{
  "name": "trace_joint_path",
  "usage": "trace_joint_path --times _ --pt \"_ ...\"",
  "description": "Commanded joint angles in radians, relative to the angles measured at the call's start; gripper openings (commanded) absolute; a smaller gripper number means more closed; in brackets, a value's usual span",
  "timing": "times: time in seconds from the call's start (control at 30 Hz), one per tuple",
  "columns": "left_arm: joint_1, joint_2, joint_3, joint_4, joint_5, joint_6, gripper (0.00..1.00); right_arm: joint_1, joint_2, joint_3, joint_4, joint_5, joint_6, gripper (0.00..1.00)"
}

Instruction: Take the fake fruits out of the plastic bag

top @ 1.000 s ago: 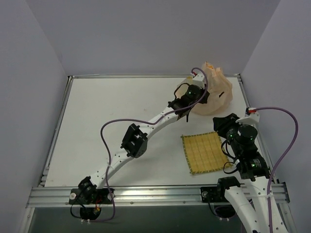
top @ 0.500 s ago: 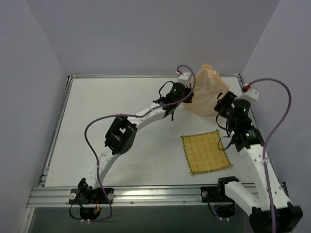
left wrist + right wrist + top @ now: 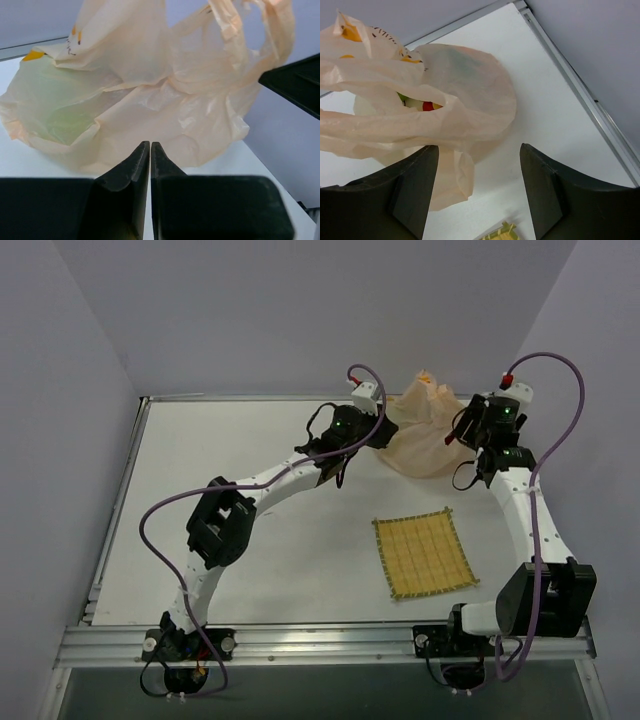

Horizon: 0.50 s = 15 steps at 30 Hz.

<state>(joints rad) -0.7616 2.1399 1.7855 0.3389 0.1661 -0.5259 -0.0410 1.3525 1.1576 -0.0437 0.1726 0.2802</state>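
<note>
Some fruits [image 3: 427, 106] inside bag [image 3: 480, 95], right-wrist only

A white table [image 3: 200, 430] fills the floor of a small booth. Plain walls in a pale lavender grey close it in on three sides: a back wall [image 3: 300, 310], a left wall [image 3: 50, 490] and a right wall [image 3: 615, 340], all bare and matte. They meet in straight seams at the far corners. A thin metal rim [image 3: 250, 397] runs round the table's far edge and both sides. Along the near edge lies a wider ribbed aluminium rail [image 3: 320, 640]. Below it is a dark grey-green strip [image 3: 330, 690]; what it is cannot be told. The light is even and soft, and shadows on the table are faint.
</note>
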Motion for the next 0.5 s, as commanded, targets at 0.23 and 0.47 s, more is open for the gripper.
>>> trace_joint_path --times 0.23,0.47 --pt "-0.024 -0.064 0.061 0.015 0.098 -0.049 0.37 -0.066 0.131 0.034 0.278 -0.350 -0.021 0.45" --pt "-0.042 -0.041 0.127 -0.034 0.096 -0.034 0.89 -0.065 0.103 -0.125 0.445 -0.545 0.106 0.00"
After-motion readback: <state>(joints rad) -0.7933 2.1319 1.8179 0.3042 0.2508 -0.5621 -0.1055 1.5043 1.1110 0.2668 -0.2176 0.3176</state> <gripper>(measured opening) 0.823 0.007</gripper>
